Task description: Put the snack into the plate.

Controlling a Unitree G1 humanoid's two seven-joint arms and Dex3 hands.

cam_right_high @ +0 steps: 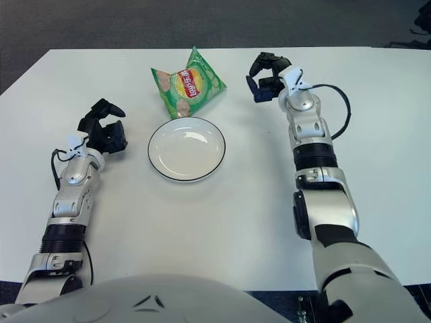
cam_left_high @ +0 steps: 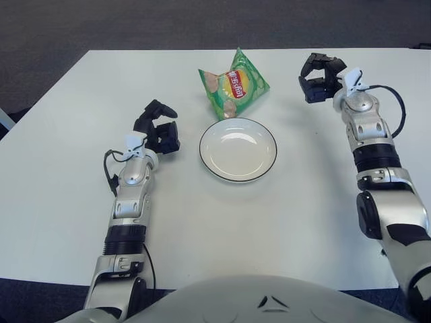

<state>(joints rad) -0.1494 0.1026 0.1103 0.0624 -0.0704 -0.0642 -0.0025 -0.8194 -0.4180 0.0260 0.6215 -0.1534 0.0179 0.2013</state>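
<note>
- A green snack bag (cam_left_high: 233,85) lies on the white table (cam_left_high: 60,155), just behind an empty white plate (cam_left_high: 238,149) and touching or nearly touching its far rim.
- The right hand (cam_left_high: 321,70) hovers to the right of the bag, fingers loosely curled, grasping nothing.
- The left hand (cam_left_high: 159,128) rests left of the plate, relaxed and empty.
- To do this well, the right hand should probably pinch the bag's near-right edge, lift it clear of the rim, then lower it to the plate's centre.
- The bag carries a red and yellow logo; its lettering reads 乐事 (Lay's).

White table (cam_left_high: 283,222), matte top. On it: green chip bag (cam_left_high: 233,85) at far centre, lying flat w/ print side up; white plate w/ dark rim (cam_left_high: 238,149) just nearer than bag, rim almost touching bag's lower edge. Left forearm (cam_left_high: 131,202) rests on tabletop.
</note>
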